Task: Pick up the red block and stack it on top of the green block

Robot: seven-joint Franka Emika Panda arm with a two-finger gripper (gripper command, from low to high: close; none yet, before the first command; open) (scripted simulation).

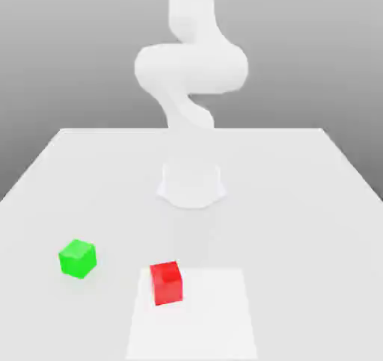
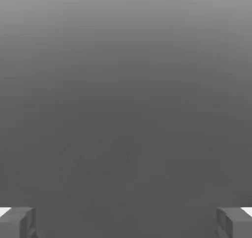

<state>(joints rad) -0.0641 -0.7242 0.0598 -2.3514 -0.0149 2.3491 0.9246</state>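
1. A small bright red matte cube, the red block (image 1: 167, 282), sits on the pale grey flat counter (image 1: 299, 202) in the lower middle of the exterior view, on the left edge of a lighter square patch (image 1: 209, 315) of the counter surface.
2. A small bright green matte cube, the green block (image 1: 78, 258), rests on the counter in the lower left of the exterior view, to the left of the red block and slightly higher in the frame. The two cubes are apart, not touching.
3. The white, rounded robot arm (image 1: 191, 68) rises from its round base (image 1: 191, 184) at the centre of the exterior view, farther up the frame than both cubes.
4. In the hand view, the tool (image 2: 126, 222) has its two grey fingers (image 2: 17, 222) at the lower left and lower right corners of the frame, spread wide apart.
5. Nothing lies between the fingers; the tool grips nothing, with plain grey background behind it.
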